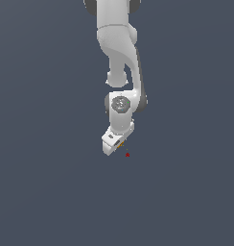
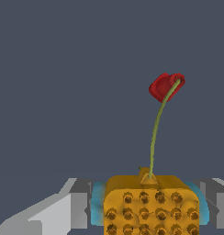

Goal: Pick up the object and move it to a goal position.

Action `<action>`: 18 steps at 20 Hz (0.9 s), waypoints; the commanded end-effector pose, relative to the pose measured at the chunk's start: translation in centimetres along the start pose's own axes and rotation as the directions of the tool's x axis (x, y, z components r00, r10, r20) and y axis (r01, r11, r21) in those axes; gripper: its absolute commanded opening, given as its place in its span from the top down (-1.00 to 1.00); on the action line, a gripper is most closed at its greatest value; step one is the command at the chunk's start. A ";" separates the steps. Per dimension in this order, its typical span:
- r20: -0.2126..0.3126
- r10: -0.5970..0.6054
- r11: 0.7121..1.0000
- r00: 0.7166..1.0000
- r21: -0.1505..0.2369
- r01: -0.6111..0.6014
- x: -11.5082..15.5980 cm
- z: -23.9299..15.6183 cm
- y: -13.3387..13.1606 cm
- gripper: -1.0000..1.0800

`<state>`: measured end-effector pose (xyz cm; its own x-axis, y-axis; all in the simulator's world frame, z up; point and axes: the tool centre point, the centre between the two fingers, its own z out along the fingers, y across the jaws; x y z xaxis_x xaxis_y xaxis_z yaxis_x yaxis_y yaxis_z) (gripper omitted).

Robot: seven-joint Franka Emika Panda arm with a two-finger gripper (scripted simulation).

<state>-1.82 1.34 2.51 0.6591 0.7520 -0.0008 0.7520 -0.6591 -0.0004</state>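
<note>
The object (image 2: 150, 204) is a small orange-yellow block with rows of studs and teal edges. In the wrist view it fills the gap between the grey fingers (image 2: 79, 209) of my gripper (image 2: 149, 215), which is shut on it. A thin yellow-green stem runs from the block's top to a red flower (image 2: 166, 86). The exterior view shows the white gripper (image 1: 117, 144) tilted at the end of the arm, with the object (image 1: 121, 143) only an orange speck at its tip. The red flower (image 1: 127, 154) lies just beyond the tip, toward the exterior view's right.
The white arm (image 1: 120, 53) reaches down from the upper edge of the exterior view. A plain dark grey-blue surface (image 1: 52, 182) fills the rest of both views.
</note>
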 end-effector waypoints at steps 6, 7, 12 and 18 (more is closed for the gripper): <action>0.000 0.000 1.000 1.000 -0.002 0.000 -2.0 -3.5 0.3 1.00; 0.000 0.000 1.000 1.000 -0.002 0.000 -2.3 -4.1 0.3 1.00; 0.000 0.000 1.000 1.000 -0.002 0.000 -4.6 -8.2 0.6 1.00; -0.001 -0.001 1.000 1.000 -0.001 0.001 -7.4 -13.2 1.0 1.00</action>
<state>-5.57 -4.34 14.51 0.6591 0.7521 -0.0006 0.7521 -0.6591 0.0007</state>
